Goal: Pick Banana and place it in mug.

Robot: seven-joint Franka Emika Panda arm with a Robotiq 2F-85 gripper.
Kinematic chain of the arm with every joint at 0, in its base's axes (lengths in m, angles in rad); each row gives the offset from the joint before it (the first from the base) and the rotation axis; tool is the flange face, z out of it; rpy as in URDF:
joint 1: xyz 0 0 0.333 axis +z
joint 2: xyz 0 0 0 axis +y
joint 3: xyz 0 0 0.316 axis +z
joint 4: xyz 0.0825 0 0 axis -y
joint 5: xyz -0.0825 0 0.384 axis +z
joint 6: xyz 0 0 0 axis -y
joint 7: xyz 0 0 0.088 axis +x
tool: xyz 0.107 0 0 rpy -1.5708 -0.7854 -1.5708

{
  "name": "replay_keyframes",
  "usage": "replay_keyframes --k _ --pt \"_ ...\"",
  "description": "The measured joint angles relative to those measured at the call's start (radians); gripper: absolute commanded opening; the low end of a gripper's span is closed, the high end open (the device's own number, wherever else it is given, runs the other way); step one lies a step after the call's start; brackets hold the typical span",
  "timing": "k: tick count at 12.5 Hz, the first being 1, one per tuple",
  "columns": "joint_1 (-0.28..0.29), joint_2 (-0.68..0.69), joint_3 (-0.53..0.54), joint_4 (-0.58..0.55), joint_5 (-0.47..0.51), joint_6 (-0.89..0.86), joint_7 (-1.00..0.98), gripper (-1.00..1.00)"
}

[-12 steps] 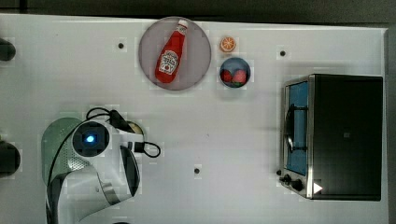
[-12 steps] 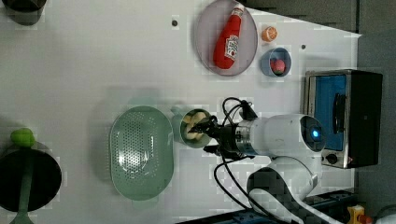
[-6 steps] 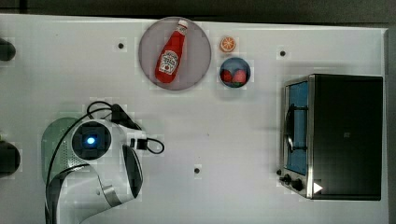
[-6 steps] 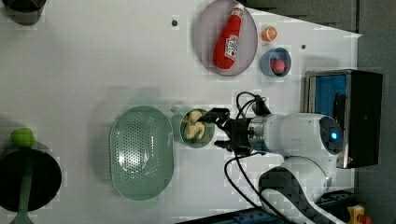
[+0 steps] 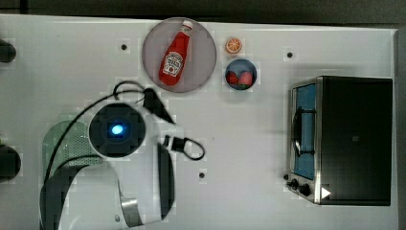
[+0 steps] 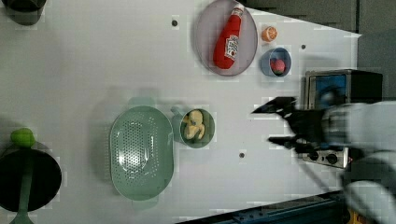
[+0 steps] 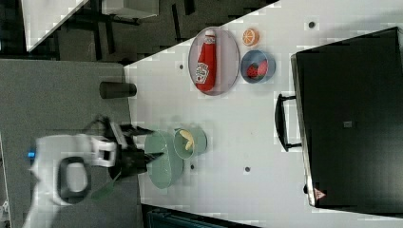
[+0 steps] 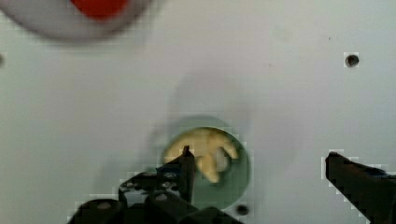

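The banana [image 6: 194, 126] sits inside the mug [image 6: 196, 142], just beside the perforated basket [image 6: 140, 151] on the left view's left. The gripper [image 8: 259, 175] hangs above with its jaws spread wide and empty. One risk: a low swing could clip the mug's rim and tip it. In the top view, the arm [image 5: 117, 132] hides the mug.

Pincer [image 6: 276, 125] agape, empty
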Motion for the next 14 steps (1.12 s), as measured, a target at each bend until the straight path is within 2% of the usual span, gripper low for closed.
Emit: replay_keyframes --k 3,4,7,11,14 --pt "0.006 -0.016 -0.157 0.236 -0.005 -0.206 -0.106 1.00" --pt "-0.013 -0.023 -0.196 0.287 -0.015 -0.264 -0.137 1.00" --pt "-0.048 -0.027 -0.295 0.421 -0.134 -0.412 -0.168 1.00" --pt "-0.054 -0.077 -0.303 0.437 -0.196 -0.463 -0.200 1.00" --pt "-0.032 -0.082 -0.296 0.439 -0.165 -0.469 -0.211 1.00"
